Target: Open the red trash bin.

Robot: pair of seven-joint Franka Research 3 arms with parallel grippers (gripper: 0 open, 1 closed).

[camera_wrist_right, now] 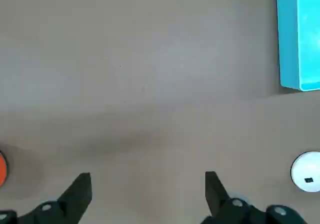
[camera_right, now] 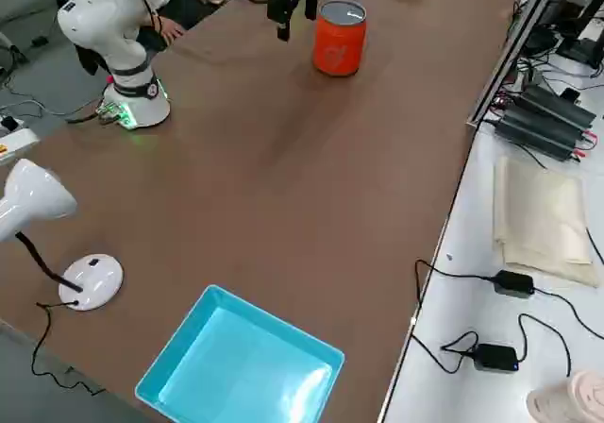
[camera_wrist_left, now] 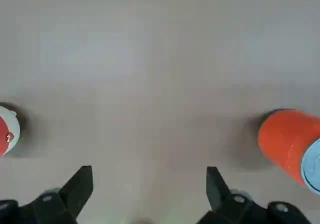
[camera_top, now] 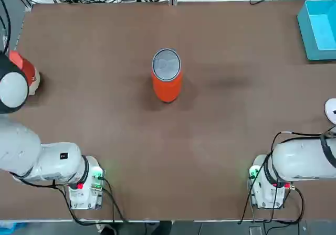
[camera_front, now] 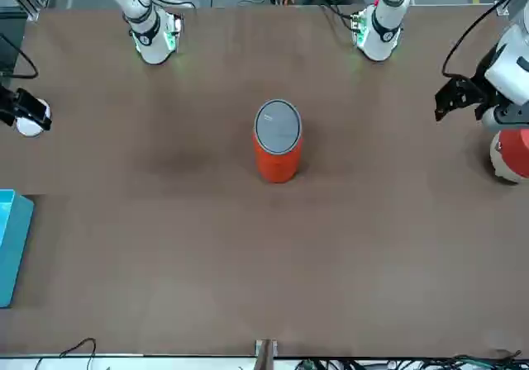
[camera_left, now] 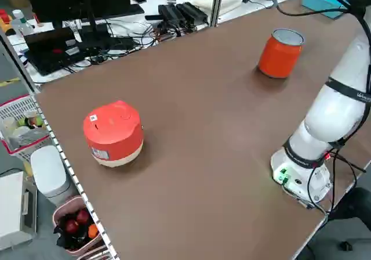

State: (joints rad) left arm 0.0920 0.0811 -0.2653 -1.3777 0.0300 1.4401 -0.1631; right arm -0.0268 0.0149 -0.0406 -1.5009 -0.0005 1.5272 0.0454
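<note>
Both grippers, left and right, hang spread wide and empty at the table's sides, well apart from the mid-table bin, whose lid seemingly sits shut, so opening remains.

no readable text, small white label on red-and-white rounded object too small to read

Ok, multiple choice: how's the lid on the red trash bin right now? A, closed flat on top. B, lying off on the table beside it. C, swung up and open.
A: the silver-grey lid sits flat over the red trash bin, with none of the inside showing, and neither the left gripper nor the right gripper is near it.
</note>
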